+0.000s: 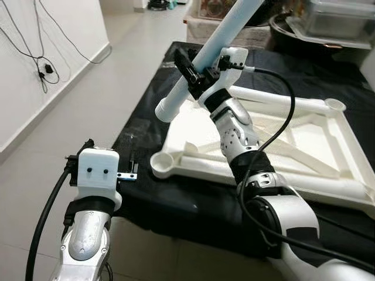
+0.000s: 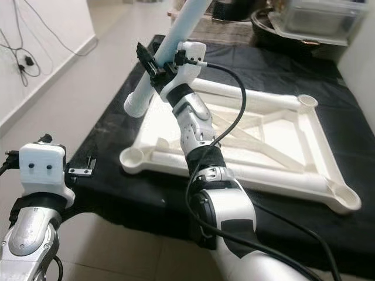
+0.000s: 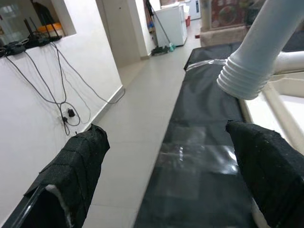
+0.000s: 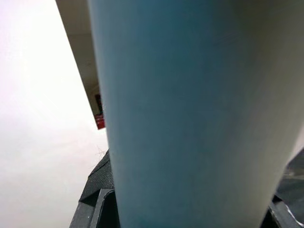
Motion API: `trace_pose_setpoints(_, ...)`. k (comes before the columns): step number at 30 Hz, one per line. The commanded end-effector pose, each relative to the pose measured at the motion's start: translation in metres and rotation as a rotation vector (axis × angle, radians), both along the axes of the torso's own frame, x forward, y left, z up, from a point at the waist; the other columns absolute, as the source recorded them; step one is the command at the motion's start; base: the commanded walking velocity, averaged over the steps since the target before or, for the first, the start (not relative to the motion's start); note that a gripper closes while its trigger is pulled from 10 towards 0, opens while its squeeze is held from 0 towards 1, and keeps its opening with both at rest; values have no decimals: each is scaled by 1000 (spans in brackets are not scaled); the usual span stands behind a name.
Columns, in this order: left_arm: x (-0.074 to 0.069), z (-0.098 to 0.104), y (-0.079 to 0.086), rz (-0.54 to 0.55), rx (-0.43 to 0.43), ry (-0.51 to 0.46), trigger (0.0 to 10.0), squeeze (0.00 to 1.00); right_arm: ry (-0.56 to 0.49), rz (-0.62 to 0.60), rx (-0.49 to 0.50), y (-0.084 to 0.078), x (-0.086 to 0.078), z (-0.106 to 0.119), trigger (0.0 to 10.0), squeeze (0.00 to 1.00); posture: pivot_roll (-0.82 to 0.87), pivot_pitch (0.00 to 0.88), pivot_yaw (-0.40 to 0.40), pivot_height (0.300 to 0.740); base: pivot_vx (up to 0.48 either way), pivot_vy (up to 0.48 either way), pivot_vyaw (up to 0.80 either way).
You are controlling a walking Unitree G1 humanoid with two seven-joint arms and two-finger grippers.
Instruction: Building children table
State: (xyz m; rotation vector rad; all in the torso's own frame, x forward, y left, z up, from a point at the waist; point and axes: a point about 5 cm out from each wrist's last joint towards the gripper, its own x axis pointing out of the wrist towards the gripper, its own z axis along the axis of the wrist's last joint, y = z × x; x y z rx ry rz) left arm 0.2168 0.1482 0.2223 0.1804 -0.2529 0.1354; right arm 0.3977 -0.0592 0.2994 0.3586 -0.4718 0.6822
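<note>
So, step in hand: a table leg (image 1: pixel 220 41) is being brought to a corner socket of the upturned table frame (image 2: pixel 328 186), at a guess the near-left socket (image 1: pixel 162 162).

Leg: pale blue-white tube, tilted, ribbed end (image 3: pixel 243 78) lowest, hanging above the frame's left edge and well apart from any socket.

Right tool (image 1: pixel 202 69): clamped round the leg partway up, fingers closed on it. The wrist view is nearly all tube, so the grip looks snug.

Left tool (image 3: pixel 166 175): spread wide, nothing in it, held low off the near-left corner of the tabletop. In its wrist view the ribbed end is above the right black finger.

Frame: white plastic, lying underside-up on the black cloth (image 1: pixel 176 202), cup sockets at the corners, far one at (image 2: pixel 307 101).

Doing it well: the leg should probably be stood upright before it's lowered. A slanted entry would likely jam the ribs on the socket rim.

Helper idea: the frame could be steadied near the socket by the free tool, since a light frame may skid on cloth when pushed.

Seating: likely a straight push or a twist. It can't be told from here which one the ribs want.
</note>
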Motion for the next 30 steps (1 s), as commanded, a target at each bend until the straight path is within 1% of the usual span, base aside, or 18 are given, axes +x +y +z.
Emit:
trace_pose_setpoints(1,0,-3,1,0,17,12,10000,0,-19,-11,-5,0,-2,0,10000,0,158,122,-34,740,382,0,0)
trace_pose_setpoints(7,0,-5,0,1,7,21,10000,0,-15,-9,-6,1,-2,-1,10000,0,159,124,-31,740,371,0,0)
trace_pose_setpoints(11,1,-7,4,31,-19,34,10000,0,-22,-16,-6,0,-2,-1,10000,0,159,124,-31,740,0,0,0)
trace_pose_setpoints(14,1,-7,5,29,-24,35,10000,0,-21,-20,3,-1,-2,-1,10000,0,159,127,-31,740,0,0,0)
trace_pose_setpoints(20,0,-8,3,17,-12,38,10000,0,-18,-20,19,-5,-1,1,10000,0,159,129,-28,740,0,0,0)
trace_pose_setpoints(26,-2,-14,-1,-5,-22,71,10000,0,-7,-40,1,-12,2,1,10000,0,161,132,-30,740,0,0,-760)
trace_pose_setpoints(30,-4,-17,-2,-6,-21,82,10000,0,-12,-43,-3,-13,2,2,10000,0,157,137,-29,740,0,0,-797)
